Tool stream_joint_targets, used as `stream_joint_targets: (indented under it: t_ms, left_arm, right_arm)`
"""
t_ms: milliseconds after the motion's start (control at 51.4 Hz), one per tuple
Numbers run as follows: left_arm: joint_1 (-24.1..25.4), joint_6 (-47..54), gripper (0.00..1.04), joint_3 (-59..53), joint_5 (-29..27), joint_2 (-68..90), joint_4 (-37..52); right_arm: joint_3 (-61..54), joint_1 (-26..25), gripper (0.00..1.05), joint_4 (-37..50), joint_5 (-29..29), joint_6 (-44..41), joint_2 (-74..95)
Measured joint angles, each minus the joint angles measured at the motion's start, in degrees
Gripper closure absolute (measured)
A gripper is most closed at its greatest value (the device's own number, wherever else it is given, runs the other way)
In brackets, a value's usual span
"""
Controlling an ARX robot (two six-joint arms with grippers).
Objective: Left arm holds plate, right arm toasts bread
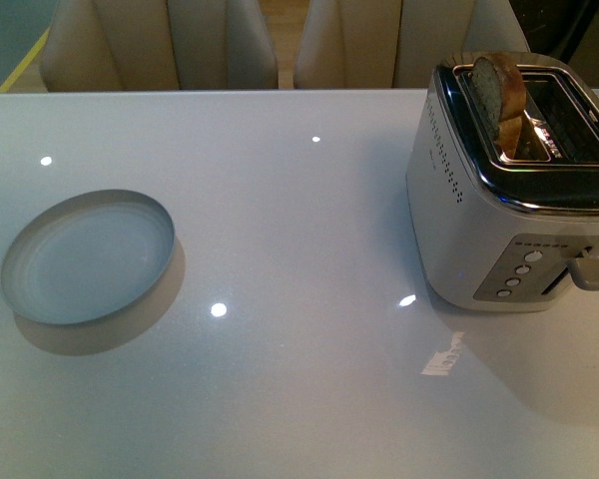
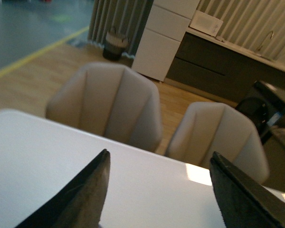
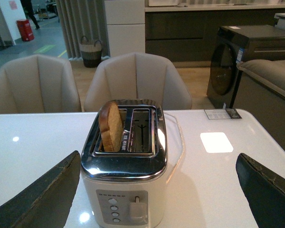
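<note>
The thick slice of tan-brown wholemeal bread (image 1: 500, 92) with its darker crust and rounded top stands upright in one slot of the shiny silver-and-white two-slot toaster (image 1: 479, 230), its upper half sticking well above the chrome top; the other slot beside it is dark. The toaster sits at the right of the glossy white surface (image 1: 299, 230), its lever and row of round buttons on the end nearest the robot. Well apart from it, at the left of the surface, lies the round, shallow pale grey-blue plate (image 1: 88, 256) with a low raised rim, with nothing on it or touching it. The front view shows plate and toaster together but neither arm. The left wrist view shows neither; there the black left gripper (image 2: 159, 190) has its fingers partly open over bare surface, with two beige chairs (image 2: 109, 104) beyond. The right wrist view looks at the toaster's button end, bread in the slot, and the right gripper (image 3: 156, 199) gapes wide, holding nothing.
</note>
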Motion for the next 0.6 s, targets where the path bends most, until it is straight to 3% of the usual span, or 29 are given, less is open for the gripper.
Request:
stream_joint_targets:
  t_ms: [136, 272, 545, 603]
  left_arm:
    - [2.03, 10.62, 0.69, -6.12, 2.10, -4.81, 2.25]
    - [4.46, 14.14, 1.01, -12.79, 4.63, -10.60, 2.49]
    - [7.54, 14.75, 1.02, -19.52, 7.54, -20.11, -0.09]
    - [10.34, 14.93, 1.02, -20.72, 11.43, -22.60, -1.49]
  right_arm:
    - [0.00, 0.00, 0.09, 0.00, 0.00, 0.00, 0.00]
    - [0.00, 0.00, 0.09, 0.00, 0.02, 0.00, 0.00]
    - [0.00, 0.00, 0.09, 0.00, 0.00, 0.02, 0.00]
    - [0.00, 0.00, 0.09, 0.00, 0.00, 0.00, 0.00]
